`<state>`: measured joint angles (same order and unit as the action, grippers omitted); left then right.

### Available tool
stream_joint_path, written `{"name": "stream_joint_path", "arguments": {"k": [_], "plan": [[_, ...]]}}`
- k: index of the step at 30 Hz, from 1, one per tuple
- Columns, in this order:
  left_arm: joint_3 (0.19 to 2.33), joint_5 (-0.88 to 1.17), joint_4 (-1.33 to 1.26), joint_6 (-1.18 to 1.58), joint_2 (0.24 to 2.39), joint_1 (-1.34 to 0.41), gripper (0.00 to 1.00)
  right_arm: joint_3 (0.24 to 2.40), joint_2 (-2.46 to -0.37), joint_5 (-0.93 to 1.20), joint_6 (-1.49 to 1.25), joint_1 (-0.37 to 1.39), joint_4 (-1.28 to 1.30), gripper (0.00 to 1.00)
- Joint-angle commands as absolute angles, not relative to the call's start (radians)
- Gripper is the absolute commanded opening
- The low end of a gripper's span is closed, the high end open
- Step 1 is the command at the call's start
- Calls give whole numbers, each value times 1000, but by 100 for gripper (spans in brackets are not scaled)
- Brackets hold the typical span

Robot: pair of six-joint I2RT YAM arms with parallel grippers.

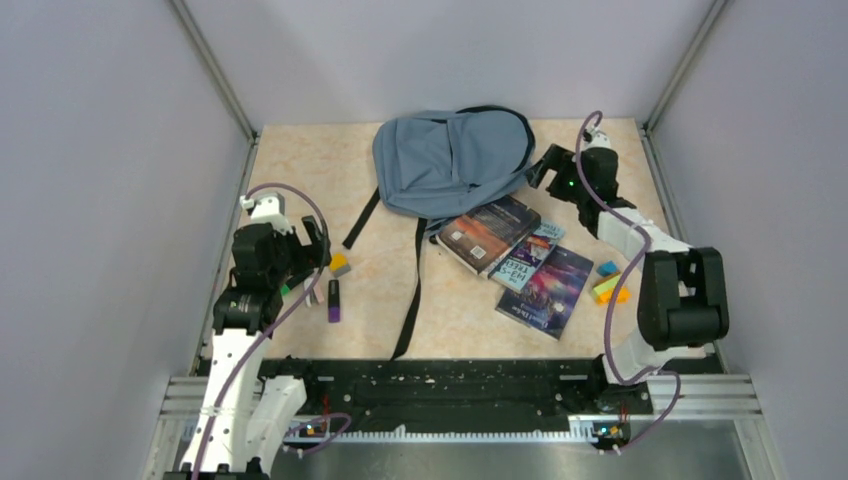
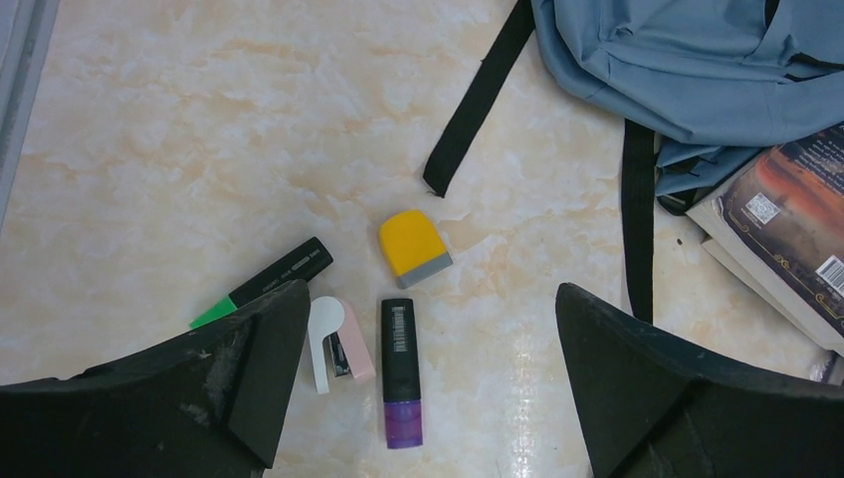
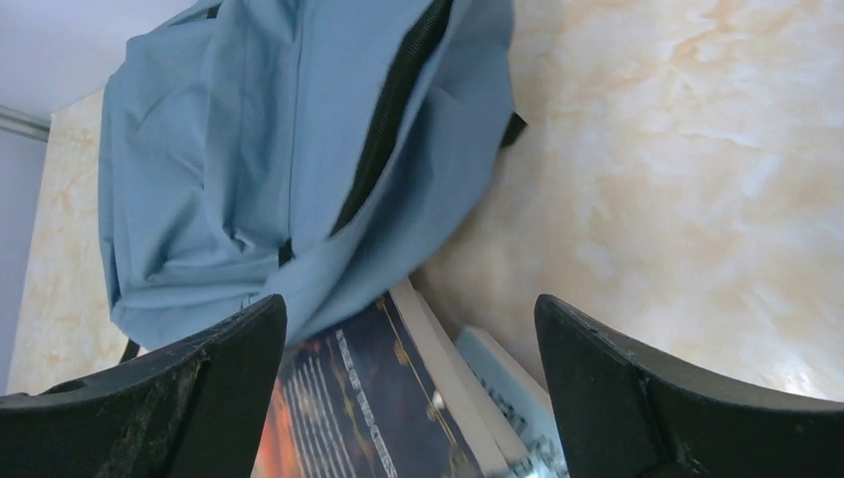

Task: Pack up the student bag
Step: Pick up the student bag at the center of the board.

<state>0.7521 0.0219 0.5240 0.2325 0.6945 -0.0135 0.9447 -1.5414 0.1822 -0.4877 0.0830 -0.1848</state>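
A large soft grey-blue fabric student bag [image 1: 445,160] [image 2: 697,60] [image 3: 279,169] lies flat at the far middle of the beige marbled surface [image 1: 300,170]. Its black straps [image 1: 410,290] trail toward the near edge, and its lower edge overlaps the corner of a dark book with an orange glow on its cover [image 1: 488,230]. In the left wrist view that book [image 2: 786,219] shows a QR code and a barcode, but the lines of print are too small to read. Beside it lie a pale blue paperback [image 1: 528,257] and a dark purple-blue paperback [image 1: 548,290]; their cover lettering cannot be read. The left claw [image 1: 315,250] [image 2: 430,299] hangs spread wide with nothing in it, above a cluster of stationery. That cluster holds a yellow block with a grey end [image 2: 414,246], a black marker with a green cap [image 2: 261,284] carrying illegible white print, a black marker with a purple cap [image 2: 401,370] bearing a barcode label, and a small pink-and-white stapler-like item [image 2: 336,344]. The right claw [image 1: 545,165] [image 3: 408,309] is also spread wide and empty, just beside the bag's right edge and above the books. Small blue, yellow-green and orange blocks [image 1: 608,285] sit near the right arm.
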Motion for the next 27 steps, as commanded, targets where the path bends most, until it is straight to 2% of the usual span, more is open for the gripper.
{"name": "stream_joint_path", "arguments": {"k": [1, 6, 19, 22, 25, 27], "plan": [[744, 62, 477, 212, 698, -8, 98, 1100, -1678, 167, -528, 134, -206, 93], [749, 93, 484, 205, 716, -8, 98, 1248, -1835, 111, -519, 154, -151, 92], [750, 90, 486, 205, 709, -8, 98, 1427, -1993, 129, -494, 154, -113, 64], [750, 90, 487, 205, 708, -8, 98, 1439, -1997, 131, -474, 154, -103, 43], [751, 92, 487, 206, 710, -8, 98, 1435, -1981, 131, -465, 154, -105, 3], [751, 92, 486, 206, 711, -8, 98, 1438, -1965, 152, -455, 154, -106, 0]]}}
